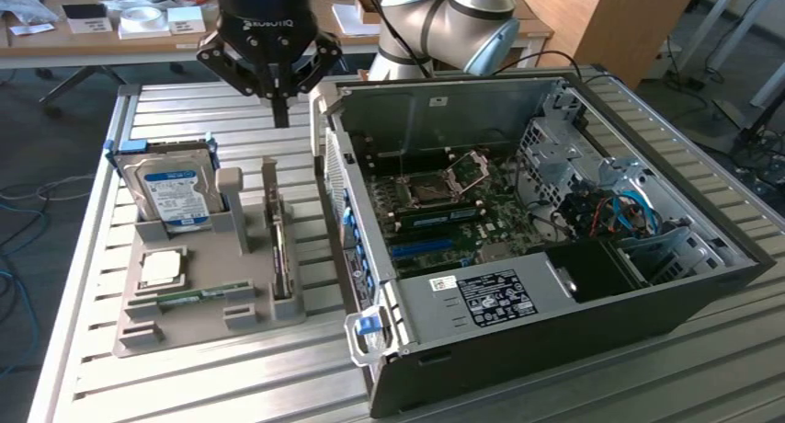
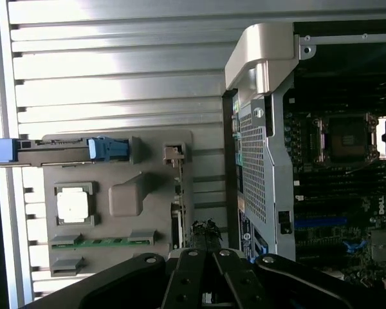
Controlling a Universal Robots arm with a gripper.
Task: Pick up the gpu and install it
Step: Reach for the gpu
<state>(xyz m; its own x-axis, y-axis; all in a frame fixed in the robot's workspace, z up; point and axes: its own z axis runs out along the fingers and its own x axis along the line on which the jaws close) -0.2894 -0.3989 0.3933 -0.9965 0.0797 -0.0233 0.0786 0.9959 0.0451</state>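
Observation:
The gpu (image 1: 278, 244) stands on edge in the right-hand slot of a grey parts holder (image 1: 233, 276), a thin dark card with a metal bracket at one end. In the wrist view the gpu (image 2: 175, 222) is seen edge-on along the holder's (image 2: 148, 193) side. My gripper (image 1: 281, 120) hangs above the slatted table beyond the holder's far end, close to the open computer case (image 1: 516, 349). Its fingers are shut together with nothing between them. The wrist view has the gripper (image 2: 206, 226) tips just beside the gpu's edge, apart from it.
A blue-labelled hard drive (image 1: 172, 191) stands upright in the holder. A square processor (image 1: 160, 268) and a green memory stick (image 1: 190, 297) lie in it. The case's motherboard (image 1: 442, 211) is exposed. A cluttered desk (image 1: 135, 23) stands behind the table.

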